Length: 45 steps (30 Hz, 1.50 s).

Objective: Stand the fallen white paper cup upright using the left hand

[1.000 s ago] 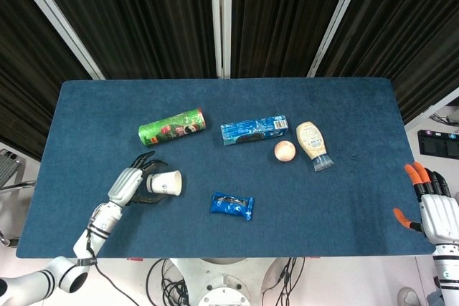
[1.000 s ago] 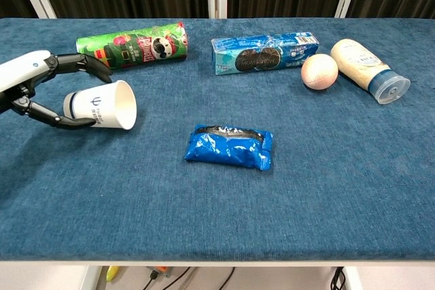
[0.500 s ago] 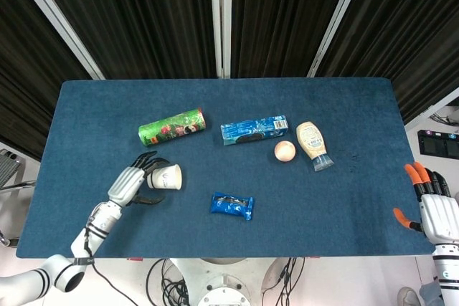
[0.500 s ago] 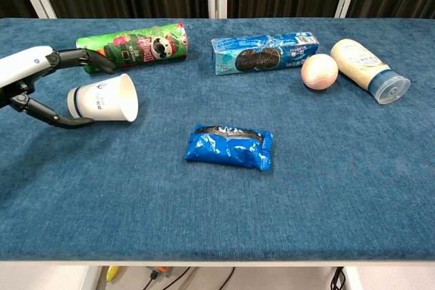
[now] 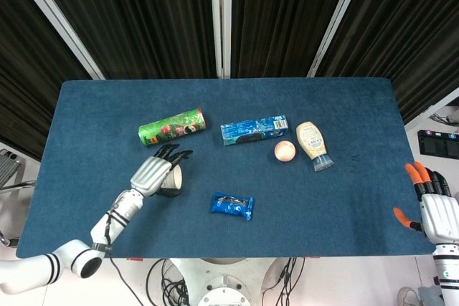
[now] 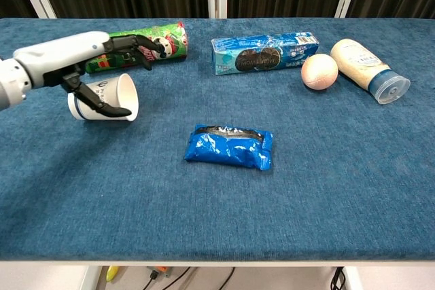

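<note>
The white paper cup (image 6: 114, 94) lies on its side on the blue table (image 6: 217, 208), its mouth facing right. My left hand (image 6: 68, 57) reaches over it from the left. The thumb curls across the cup's near side and the fingers (image 6: 136, 42) spread above it, pointing at the green can. In the head view the left hand (image 5: 153, 172) covers most of the cup (image 5: 174, 180). My right hand (image 5: 432, 209) hangs off the table's right edge, fingers apart and holding nothing.
A green snack can (image 6: 160, 39) lies just behind the cup. A blue cookie box (image 6: 265, 52), a pink ball (image 6: 319, 71) and a fallen sauce bottle (image 6: 367, 69) line the back right. A blue packet (image 6: 230, 147) lies at centre.
My left hand has swung from behind the cup's base to over its top, reaching further right. The cup shifted slightly away from the table's front. The right hand is unmoved.
</note>
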Tool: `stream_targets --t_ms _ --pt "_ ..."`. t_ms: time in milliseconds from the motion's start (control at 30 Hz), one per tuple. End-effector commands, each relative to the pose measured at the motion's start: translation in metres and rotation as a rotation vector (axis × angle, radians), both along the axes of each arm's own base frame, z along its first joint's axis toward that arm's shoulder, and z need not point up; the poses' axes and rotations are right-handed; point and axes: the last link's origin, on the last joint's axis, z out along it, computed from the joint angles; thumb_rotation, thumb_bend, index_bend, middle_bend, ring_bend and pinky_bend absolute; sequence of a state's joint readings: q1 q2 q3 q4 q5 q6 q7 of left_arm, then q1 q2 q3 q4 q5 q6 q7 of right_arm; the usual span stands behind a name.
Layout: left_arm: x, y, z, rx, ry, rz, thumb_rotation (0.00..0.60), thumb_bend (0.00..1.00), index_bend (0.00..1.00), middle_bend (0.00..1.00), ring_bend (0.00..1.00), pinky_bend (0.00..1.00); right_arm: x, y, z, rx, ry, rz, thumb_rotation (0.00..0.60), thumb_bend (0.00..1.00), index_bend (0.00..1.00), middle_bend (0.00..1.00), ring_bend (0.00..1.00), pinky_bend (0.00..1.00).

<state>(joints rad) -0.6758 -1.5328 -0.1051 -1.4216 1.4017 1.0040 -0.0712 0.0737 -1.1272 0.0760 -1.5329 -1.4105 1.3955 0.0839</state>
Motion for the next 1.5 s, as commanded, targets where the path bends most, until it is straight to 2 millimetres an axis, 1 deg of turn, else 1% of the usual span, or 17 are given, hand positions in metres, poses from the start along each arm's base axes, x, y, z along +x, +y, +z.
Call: stream_targets --t_ms 33,167,467,800,900,1100,1300,1433,1500 --pt "0.013 0.003 -0.003 0.000 0.064 -0.009 0.600 0.19 0.12 0.23 0.00 0.00 -0.002 0.000 0.000 0.001 0.001 -0.005 0.600 0.19 0.00 0.00 0.00 0.00" --pt "0.015 0.001 -0.001 0.014 0.166 -0.017 0.600 0.19 0.13 0.25 0.00 0.00 -0.003 -0.001 0.001 0.003 -0.002 -0.010 0.600 0.19 0.00 0.00 0.00 0.00" --pt "0.020 0.000 0.000 0.056 0.314 -0.017 0.600 0.19 0.14 0.26 0.00 0.00 -0.005 -0.001 -0.001 0.007 -0.004 -0.014 0.600 0.20 0.00 0.00 0.00 0.00" --pt "0.023 -0.002 -0.002 0.066 0.390 0.012 0.600 0.19 0.15 0.26 0.00 0.00 -0.007 -0.001 -0.002 0.017 -0.004 -0.021 0.600 0.20 0.00 0.00 0.00 0.00" --pt "0.024 -0.002 -0.002 0.067 0.399 0.014 0.600 0.19 0.16 0.28 0.00 0.00 -0.008 -0.001 -0.003 0.020 -0.004 -0.025 0.600 0.20 0.00 0.00 0.00 0.00" --pt "0.026 0.000 -0.004 0.094 0.415 0.005 0.600 0.19 0.19 0.35 0.00 0.00 -0.009 -0.001 -0.003 0.023 -0.003 -0.030 0.600 0.20 0.00 0.00 0.00 0.00" --pt "0.027 0.001 -0.005 0.104 0.427 0.003 0.600 0.19 0.19 0.39 0.00 0.00 -0.011 -0.002 -0.004 0.034 -0.002 -0.039 0.600 0.20 0.00 0.00 0.00 0.00" --pt "0.032 0.001 -0.002 0.100 0.376 0.013 0.600 0.19 0.20 0.40 0.00 0.00 -0.011 -0.003 -0.004 0.035 -0.002 -0.037 0.600 0.20 0.00 0.00 0.00 0.00" --pt "0.039 0.002 0.002 0.099 0.298 0.026 0.600 0.19 0.20 0.40 0.00 0.00 -0.011 -0.003 -0.004 0.036 -0.002 -0.035 0.600 0.20 0.00 0.00 0.00 0.00"
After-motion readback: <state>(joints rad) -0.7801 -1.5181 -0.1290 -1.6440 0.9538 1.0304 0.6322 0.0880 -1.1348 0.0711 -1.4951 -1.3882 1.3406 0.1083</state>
